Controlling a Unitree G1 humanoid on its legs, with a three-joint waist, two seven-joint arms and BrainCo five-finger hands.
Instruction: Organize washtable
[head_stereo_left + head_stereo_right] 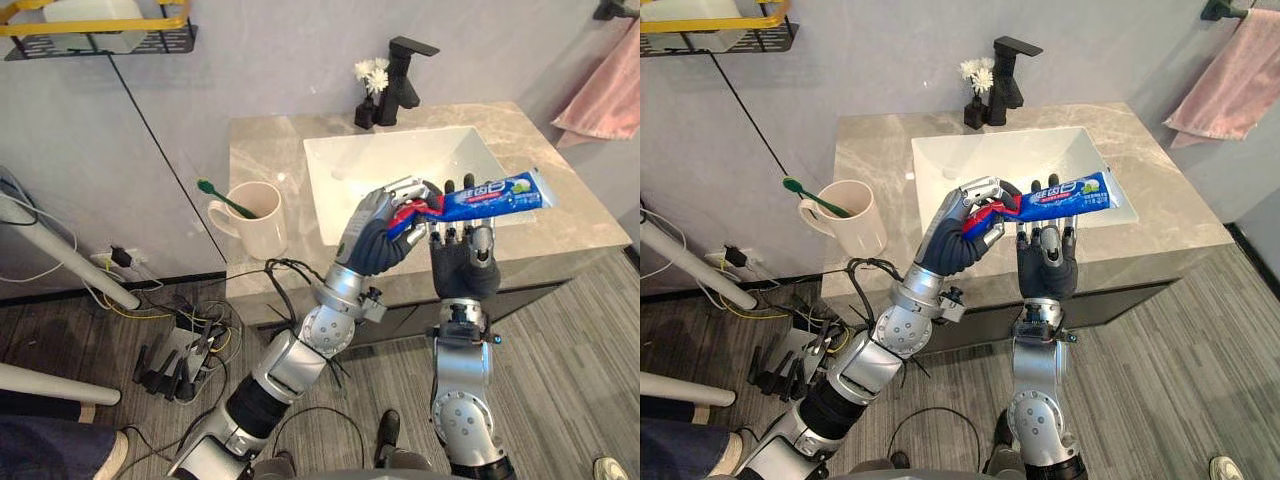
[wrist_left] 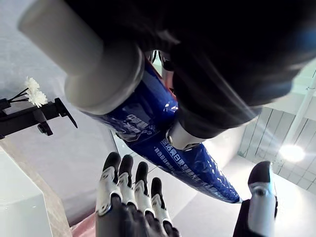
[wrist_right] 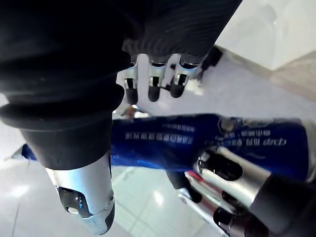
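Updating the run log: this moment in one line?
left hand: grips toothpaste tube over sink front | right hand: open beside tube | mug: holds toothbrush

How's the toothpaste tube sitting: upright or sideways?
Sideways, airborne: the left hand grips the tube by its cap end over the sink; the right hand is open beneath it.

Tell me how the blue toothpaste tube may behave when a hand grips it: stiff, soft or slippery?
The toothpaste tube is probably soft: gripped by the left hand near its cap end, it creases and bends. Its glossy skin looks slippery, so it might slide. Its flat tail should stop rolling.
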